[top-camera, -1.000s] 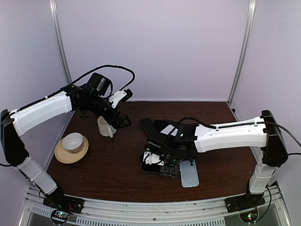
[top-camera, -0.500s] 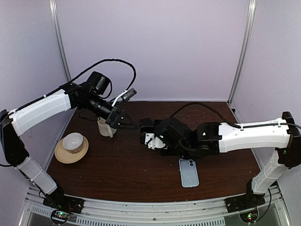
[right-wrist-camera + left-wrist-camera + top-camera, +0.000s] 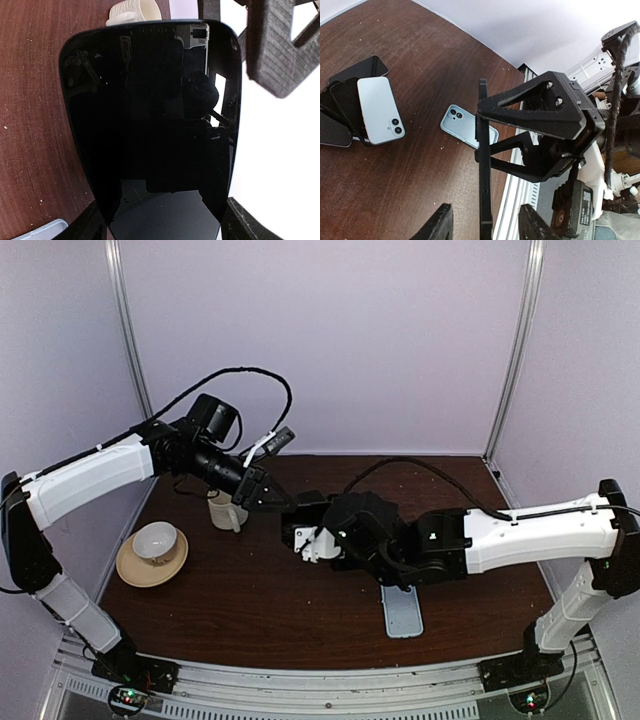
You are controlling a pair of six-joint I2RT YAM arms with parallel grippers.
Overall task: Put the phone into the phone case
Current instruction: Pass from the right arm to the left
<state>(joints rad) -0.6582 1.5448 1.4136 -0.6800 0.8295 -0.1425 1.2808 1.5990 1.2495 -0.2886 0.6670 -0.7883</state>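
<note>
My right gripper (image 3: 305, 535) is shut on a black phone (image 3: 150, 115) and holds it in the air above the table's middle. Its dark screen fills the right wrist view, between the fingers (image 3: 90, 225) at the bottom. In the left wrist view the phone (image 3: 484, 165) shows edge-on. My left gripper (image 3: 270, 495) is open, its two fingers (image 3: 440, 225) wide apart on either side of that edge, not touching it. The light blue phone case (image 3: 402, 612) lies flat at the table's front and also shows in the left wrist view (image 3: 468, 130).
A pile of dark phones topped by a light blue one (image 3: 380, 110) lies on the table behind the right arm. A white cup (image 3: 225, 512) stands just left of the left gripper. A cup on a tan saucer (image 3: 152, 550) sits at the left edge.
My right gripper has lifted the black phone off the table's front and carried it up and left to the left gripper. The left gripper has swung right to meet it.
</note>
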